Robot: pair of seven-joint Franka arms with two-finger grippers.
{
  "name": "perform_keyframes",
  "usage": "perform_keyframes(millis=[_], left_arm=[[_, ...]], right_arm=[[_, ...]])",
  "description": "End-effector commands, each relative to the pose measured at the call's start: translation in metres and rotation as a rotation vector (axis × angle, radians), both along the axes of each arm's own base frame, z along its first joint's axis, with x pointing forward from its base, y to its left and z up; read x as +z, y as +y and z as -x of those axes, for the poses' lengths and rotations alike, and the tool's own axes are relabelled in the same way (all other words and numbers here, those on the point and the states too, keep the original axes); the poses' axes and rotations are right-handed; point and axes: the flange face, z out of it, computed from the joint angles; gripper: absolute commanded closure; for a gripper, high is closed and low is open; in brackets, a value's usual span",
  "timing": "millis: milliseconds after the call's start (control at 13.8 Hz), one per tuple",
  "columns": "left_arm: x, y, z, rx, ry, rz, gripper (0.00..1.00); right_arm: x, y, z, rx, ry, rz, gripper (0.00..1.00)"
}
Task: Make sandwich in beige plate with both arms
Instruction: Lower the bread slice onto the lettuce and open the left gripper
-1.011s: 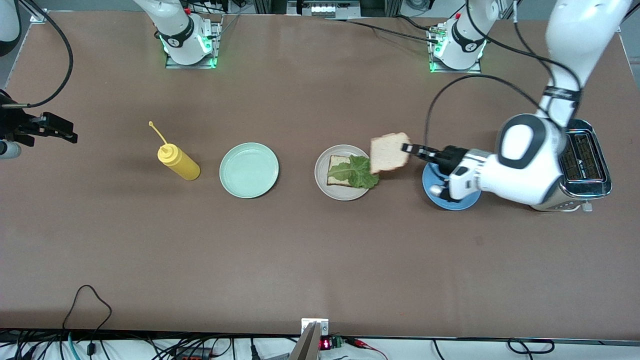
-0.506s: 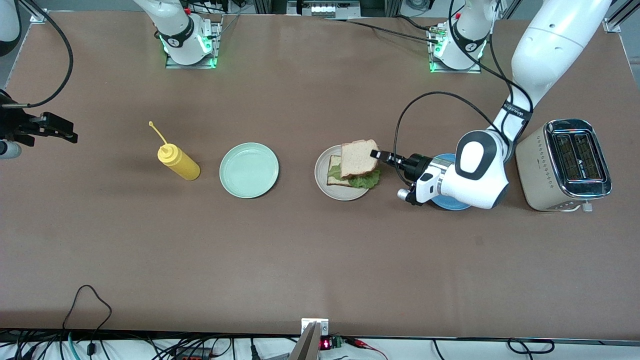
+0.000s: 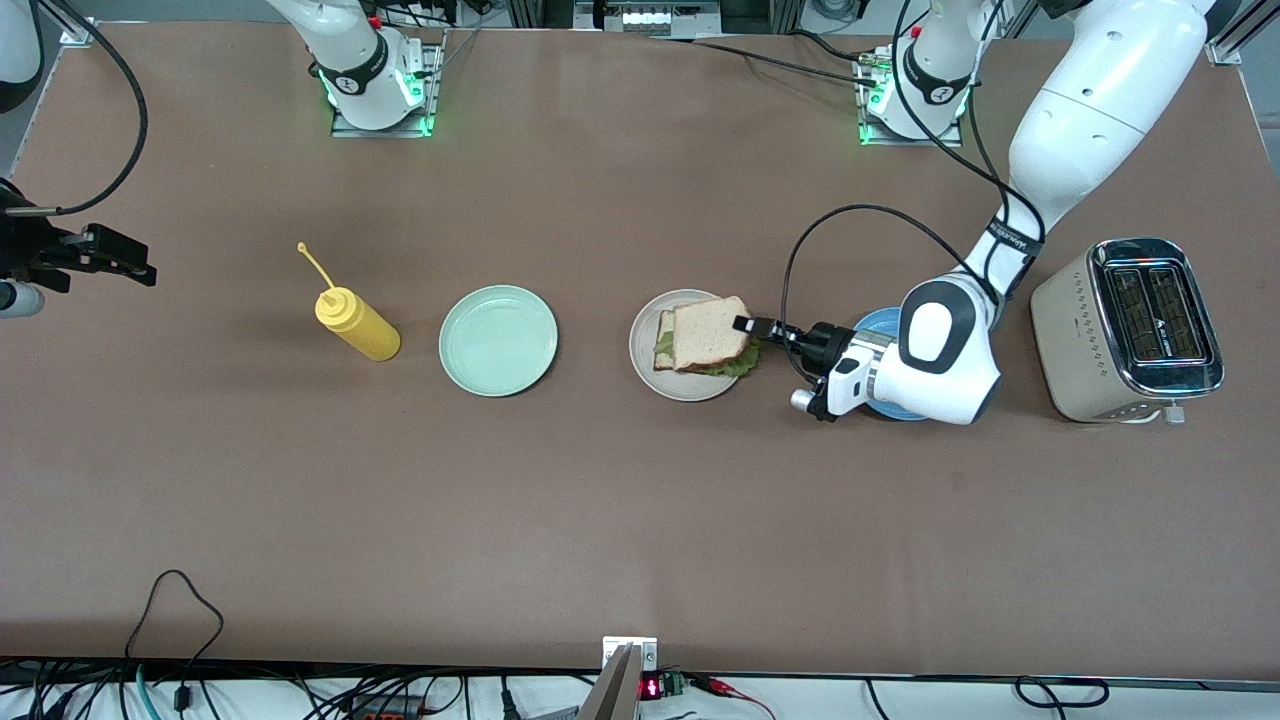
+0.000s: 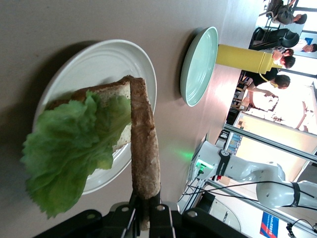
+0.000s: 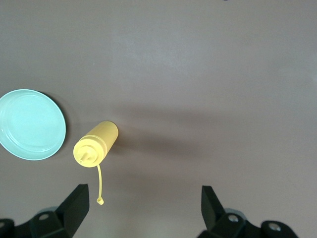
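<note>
Your left gripper (image 3: 742,324) is clamped on the top slice (image 3: 708,333) by its edge; a second ago that slice hung in the air over the gap between the beige plate (image 3: 645,365) and the blue plate (image 3: 872,324), and now it has come down over the lettuce (image 3: 735,366) and the bottom slice (image 3: 663,341) on the beige plate; in the left wrist view the top slice (image 4: 145,144) is tilted, one edge up in the gripper (image 4: 144,210), the lettuce (image 4: 69,153) spilling past the plate's rim (image 4: 99,52). The beige plate sits mid-worktop, between the mint plate (image 3: 498,340) and the blue plate; the toaster (image 3: 1130,330) stands toward the left arm's edge. Your right gripper (image 5: 143,210) waits, jaws wide and holding nothing, over the worktop near the yellow bottle (image 5: 95,144); it has not moved.
</note>
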Motion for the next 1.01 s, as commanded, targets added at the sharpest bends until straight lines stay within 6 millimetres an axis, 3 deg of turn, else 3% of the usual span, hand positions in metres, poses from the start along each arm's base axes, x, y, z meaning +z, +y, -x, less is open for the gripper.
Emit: perform_keyframes(millis=[0, 433, 506, 578, 722, 939], left_arm=[[-0.009, -0.014, -0.002, 0.005, -0.026, 0.029, 1.00], [-0.023, -0.005, -0.002, -0.014, -0.060, 0.040, 0.95], [-0.027, -0.004, -0.002, -0.014, -0.056, 0.042, 0.84], [-0.029, -0.003, -0.003, -0.011, -0.056, 0.041, 0.62], [-0.030, 0.003, -0.012, 0.001, -0.067, 0.043, 0.00], [-0.029, 0.005, -0.015, 0.005, -0.074, 0.040, 0.00]], right_arm=[[0.005, 0.001, 0.008, -0.002, 0.002, -0.002, 0.00], [0.005, 0.002, 0.008, 0.000, 0.002, -0.003, 0.00], [0.005, 0.002, 0.008, 0.000, 0.002, -0.003, 0.00], [0.005, 0.001, 0.008, 0.000, 0.002, -0.004, 0.00], [0.005, 0.002, 0.008, 0.001, 0.002, -0.004, 0.00], [0.005, 0.001, 0.008, 0.000, 0.002, -0.002, 0.00]])
